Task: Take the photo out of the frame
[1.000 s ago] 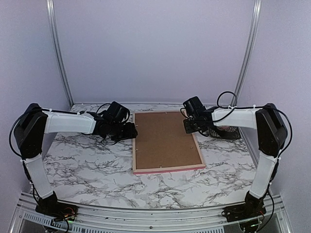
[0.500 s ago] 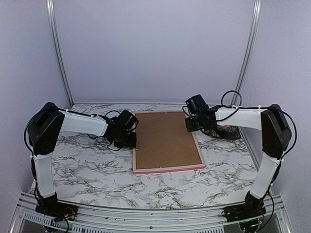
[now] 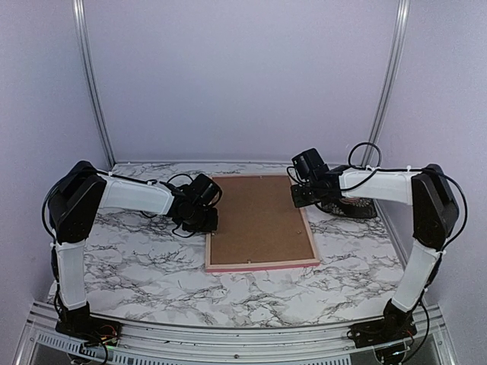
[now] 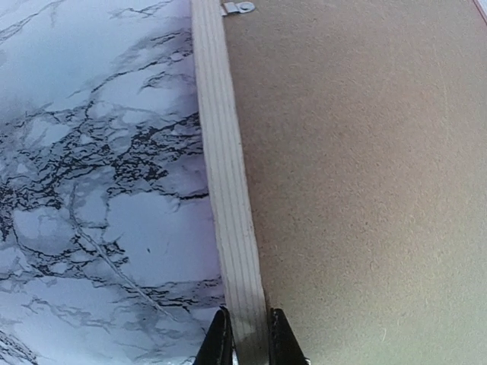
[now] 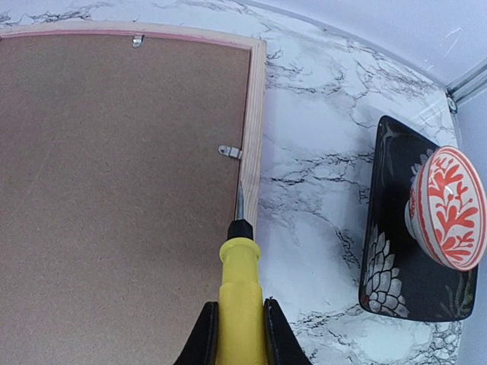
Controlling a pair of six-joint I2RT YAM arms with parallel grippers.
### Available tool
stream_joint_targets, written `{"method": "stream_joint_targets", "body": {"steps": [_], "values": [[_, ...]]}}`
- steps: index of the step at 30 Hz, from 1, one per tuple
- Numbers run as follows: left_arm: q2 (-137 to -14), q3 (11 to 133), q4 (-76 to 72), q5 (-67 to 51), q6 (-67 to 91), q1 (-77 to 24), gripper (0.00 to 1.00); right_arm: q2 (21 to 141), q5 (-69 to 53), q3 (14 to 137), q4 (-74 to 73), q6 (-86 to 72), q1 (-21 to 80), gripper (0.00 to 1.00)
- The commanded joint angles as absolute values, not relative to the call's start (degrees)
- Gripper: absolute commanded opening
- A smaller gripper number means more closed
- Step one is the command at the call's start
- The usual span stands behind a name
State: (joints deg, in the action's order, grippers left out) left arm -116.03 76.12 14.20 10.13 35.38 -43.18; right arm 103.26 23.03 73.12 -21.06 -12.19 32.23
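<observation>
The frame (image 3: 262,265) lies face down on the marble table, its pink edge showing at the near side. The brown backing board (image 3: 259,220) fills it and hides the photo. My left gripper (image 3: 208,221) sits at the frame's left rail. In the left wrist view the left gripper (image 4: 247,344) has one finger on each side of the pale wooden rail (image 4: 228,190), closed against it. My right gripper (image 3: 301,196) is shut on a yellow screwdriver (image 5: 240,293). The screwdriver's tip points at a metal clip (image 5: 230,152) by the right rail (image 5: 256,129).
A black patterned tray (image 5: 392,258) with a red-and-white bowl (image 5: 449,209) stands right of the frame, near the right wall; the tray also shows in the top view (image 3: 354,207). More metal clips (image 4: 237,7) hold the backing. Marble tabletop lies left of and in front of the frame.
My left gripper has come down onto the frame's left rail. The frame's near left corner has shifted slightly. My right gripper has stayed by the right rail with the screwdriver.
</observation>
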Motion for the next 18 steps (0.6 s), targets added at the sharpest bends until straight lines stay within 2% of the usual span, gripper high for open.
{"method": "stream_joint_targets", "body": {"steps": [1, 18], "values": [[-115.71, 74.69, 18.50, 10.99, 33.28, -43.15, 0.02, 101.31, 22.45, 72.62, -21.26, -13.06, 31.84, 0.00], [-111.08, 70.40, 19.27, 9.98, 36.36, -43.93, 0.00, 96.59, 18.89, 68.21, -26.03, -17.65, 34.03, 0.00]]}}
